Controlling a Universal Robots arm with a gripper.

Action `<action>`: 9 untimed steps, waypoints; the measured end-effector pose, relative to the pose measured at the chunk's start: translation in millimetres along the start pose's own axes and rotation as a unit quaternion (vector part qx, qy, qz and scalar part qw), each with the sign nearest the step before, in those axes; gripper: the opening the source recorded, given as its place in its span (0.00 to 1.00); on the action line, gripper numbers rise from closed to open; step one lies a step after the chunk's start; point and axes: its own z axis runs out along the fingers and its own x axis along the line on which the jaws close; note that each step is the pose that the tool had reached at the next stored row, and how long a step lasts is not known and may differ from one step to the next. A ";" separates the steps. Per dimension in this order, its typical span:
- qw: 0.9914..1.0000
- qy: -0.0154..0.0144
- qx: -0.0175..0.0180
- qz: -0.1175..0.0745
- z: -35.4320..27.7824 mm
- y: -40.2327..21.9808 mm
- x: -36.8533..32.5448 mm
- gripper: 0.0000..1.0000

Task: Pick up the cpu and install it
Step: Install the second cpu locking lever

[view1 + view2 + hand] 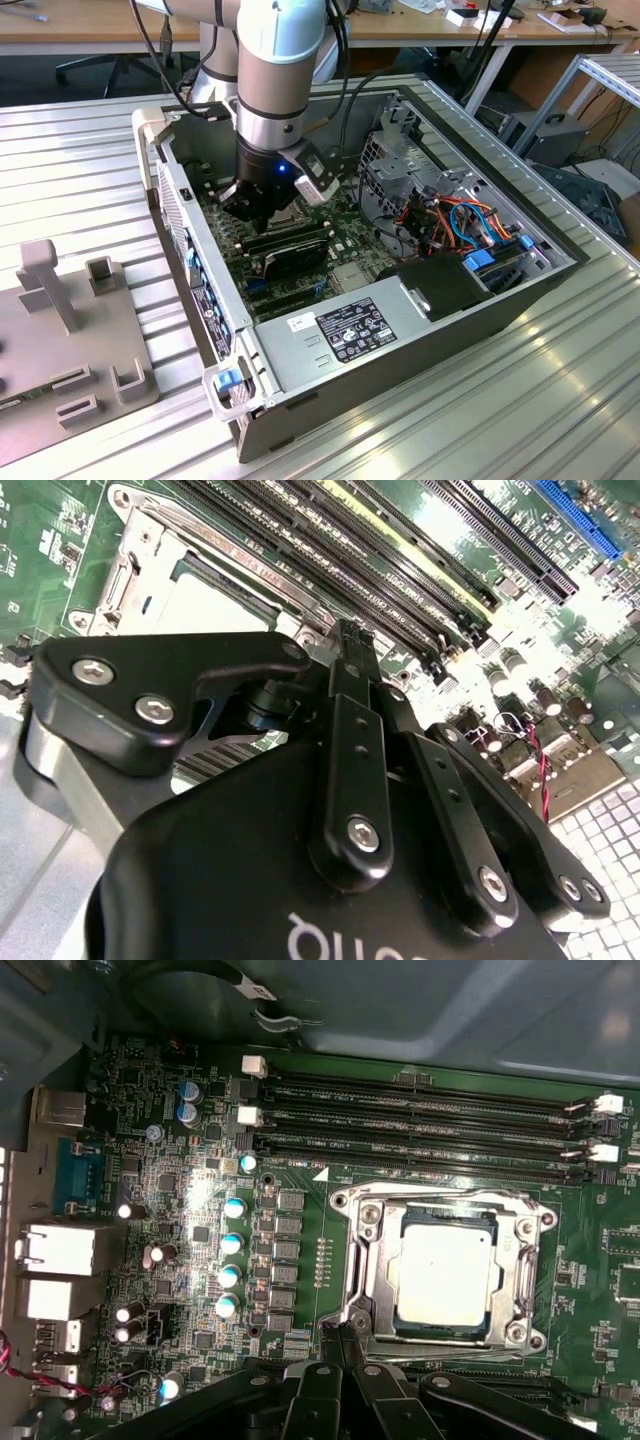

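End effector (pixel 345 1345) clenched, fingertips together at the socket's (pixel 445 1270) edge, cpu (pixel 443 1275) apparently seated inside.

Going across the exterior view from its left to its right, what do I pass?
Grey fixture block → computer case's left wall → tool above the motherboard → orange and blue cables → bare ribbed table.

The cpu (pixel 443 1273) — a thin square chip with a pale grey-tan face — is lying flat inside the socket's metal frame, its edges squared to the frame, in the first wrist view.
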 end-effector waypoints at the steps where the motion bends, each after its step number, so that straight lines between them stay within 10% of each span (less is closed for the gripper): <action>1: 1.000 0.000 0.000 0.000 0.2 0.3 0.0 0.11; 9: 1.000 0.000 0.000 0.000 2.7 2.8 -0.1 0.11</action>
